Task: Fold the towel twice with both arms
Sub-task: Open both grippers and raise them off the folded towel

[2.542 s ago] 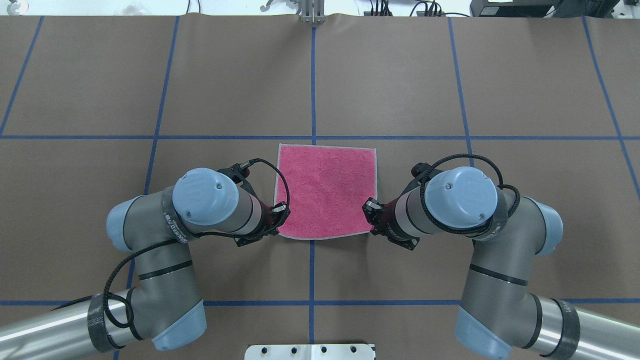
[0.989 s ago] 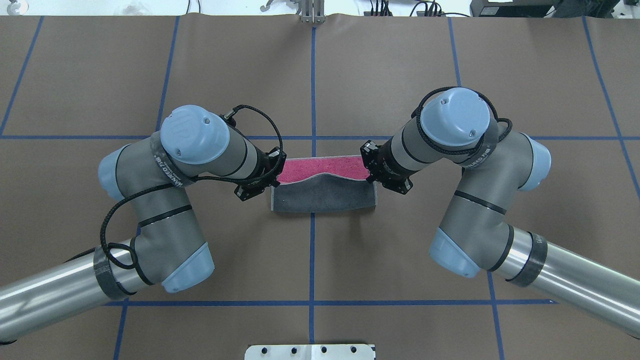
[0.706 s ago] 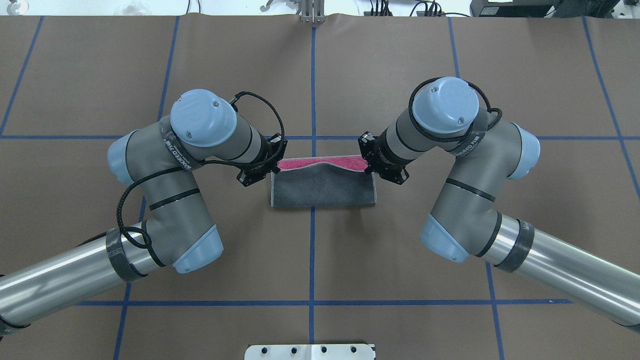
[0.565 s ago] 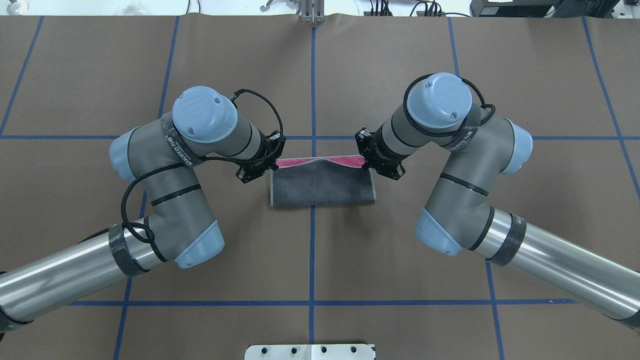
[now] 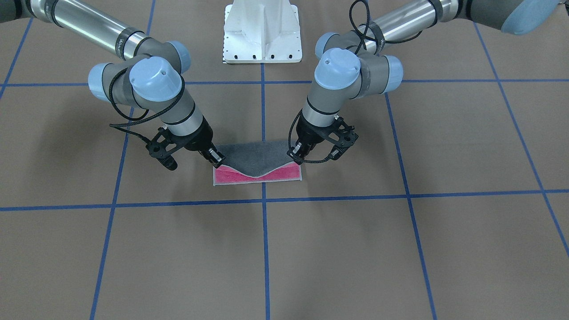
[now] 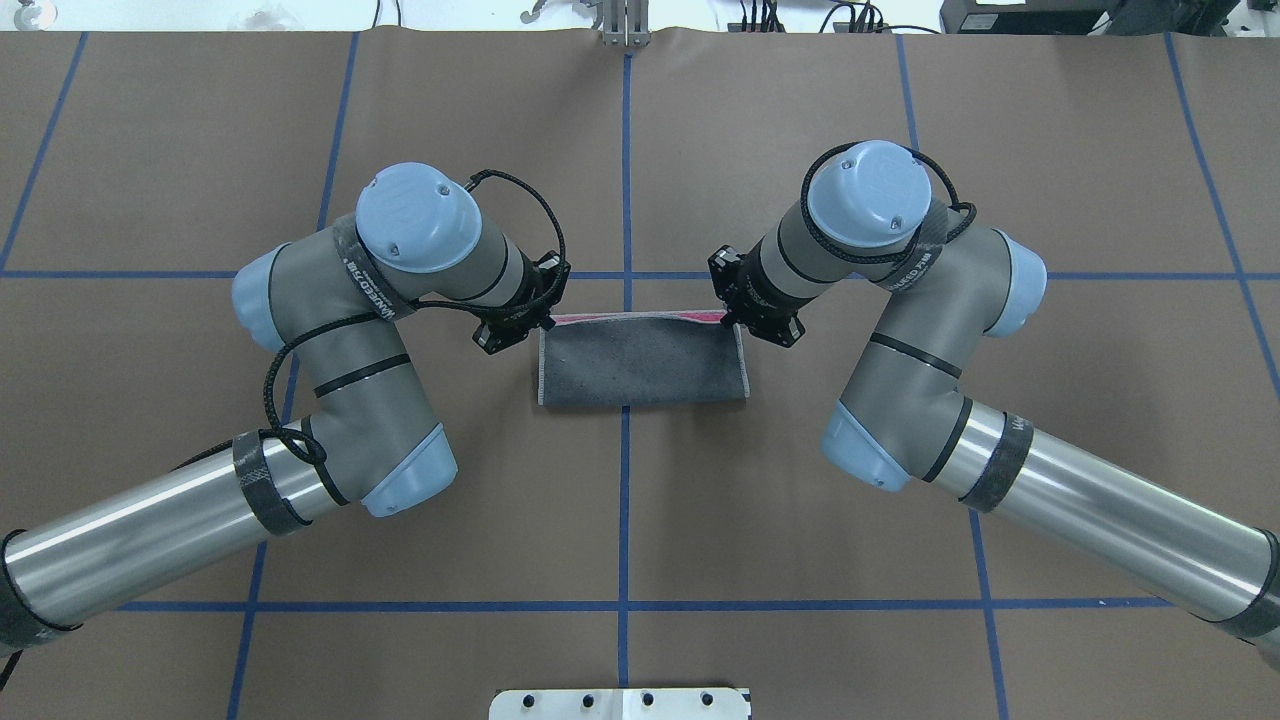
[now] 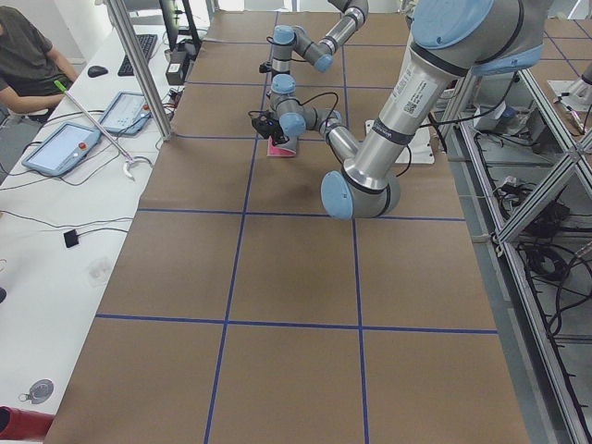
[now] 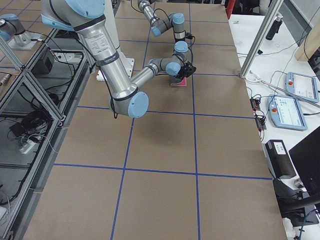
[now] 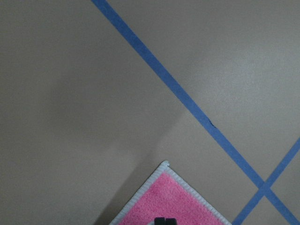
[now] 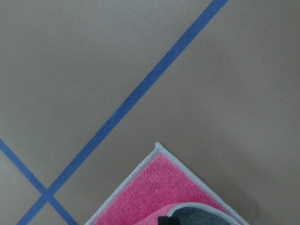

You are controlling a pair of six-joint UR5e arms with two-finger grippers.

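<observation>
We list, left to right: left fingers (image 6: 540, 320), closed on the towel (image 6: 640, 365) at its raised left corner. Towel at mid worktop (image 6: 760, 530), long axis parallel to the far edge, grey flap sagging over pink; uncovered pink hem lies just beyond both fingers, toward the far edge. Right fingers (image 6: 733, 316), closed on the right corner

Overhead and front views face each other; side views distant; wrist cameras close above towel (image 9: 173, 201) corners.
</observation>
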